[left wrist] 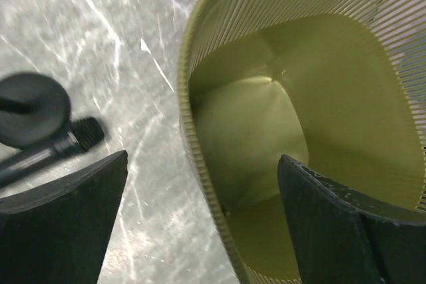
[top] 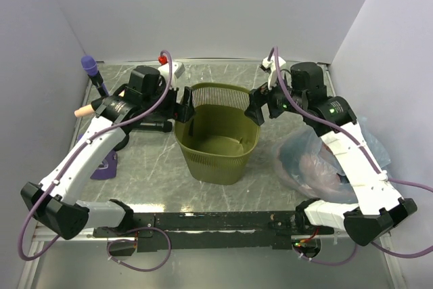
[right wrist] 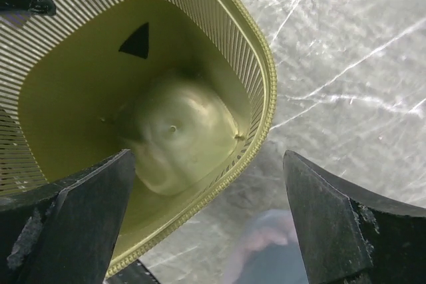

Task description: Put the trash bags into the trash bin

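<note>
The olive-green trash bin stands upright in the middle of the table, and its inside looks bare. My left gripper is open at the bin's left rim. In the left wrist view the rim runs between the jaws of that gripper, one finger inside the bin and the other outside. My right gripper is open at the right rim. In the right wrist view this gripper straddles the rim the same way. What looks like a trash bag lies under my right arm.
A clear bluish bag with pinkish contents lies under the right arm, also visible as the bag by the right jaws. A purple-headed stick sits at the back left. A black microphone lies left of the bin.
</note>
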You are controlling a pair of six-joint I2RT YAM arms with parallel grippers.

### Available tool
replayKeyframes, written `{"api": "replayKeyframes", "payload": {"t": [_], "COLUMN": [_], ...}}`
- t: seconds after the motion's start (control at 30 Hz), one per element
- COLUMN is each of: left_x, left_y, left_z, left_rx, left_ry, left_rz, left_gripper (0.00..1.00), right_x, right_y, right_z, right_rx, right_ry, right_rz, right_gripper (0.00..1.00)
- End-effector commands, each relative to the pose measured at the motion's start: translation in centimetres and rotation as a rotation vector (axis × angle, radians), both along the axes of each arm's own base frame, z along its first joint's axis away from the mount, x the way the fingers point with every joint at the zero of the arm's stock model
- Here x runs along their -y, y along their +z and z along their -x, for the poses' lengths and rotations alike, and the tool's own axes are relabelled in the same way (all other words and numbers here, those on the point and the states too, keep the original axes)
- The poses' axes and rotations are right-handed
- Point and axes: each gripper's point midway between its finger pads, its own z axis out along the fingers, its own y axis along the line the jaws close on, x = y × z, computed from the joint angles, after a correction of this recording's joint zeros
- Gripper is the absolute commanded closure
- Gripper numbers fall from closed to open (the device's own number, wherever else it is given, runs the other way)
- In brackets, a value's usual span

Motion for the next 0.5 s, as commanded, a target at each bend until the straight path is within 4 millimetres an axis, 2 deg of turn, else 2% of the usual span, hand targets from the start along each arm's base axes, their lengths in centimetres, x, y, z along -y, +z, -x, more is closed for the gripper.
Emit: {"api": "replayKeyframes", "payload": {"t": [0.0,0.13,0.27,0.4,0.47], "left_x": [0.7,2.2,3.3,3.9,4.1], "left_y": [0.1,0.3,-0.2,0.6,0.9], "left_z": [-0.1,0.2,0.5,0.2,0.1], "left_rx": [-0.058,-0.098,-0.131,-0.102,-0.091], "left_ry": [0.011,-0.064,-0.115,-0.161,-0.178], "left_rz": [0.087,0.158,0.195,0.211,0.217], "left_gripper": [0.05,0.12,0.22,0.27,0.34], "right_x": [-0.2,-0.9,-1.7,-2.6,-3.0], "right_y": [-1.3,-2.6,-3.0,-2.4,-2.2], "right_z": [0.5,0.7,0.2,-0.8,-1.2], "right_rx": [-0.09,-0.144,-0.188,-0.192,-0.195], "right_ry": [-0.056,-0.046,-0.052,-0.039,-0.031], "right_rz": [-0.052,-0.075,-0.105,-0.13,-0.144], "right_gripper": [0.02,0.03,0.11,0.2,0.28]}}
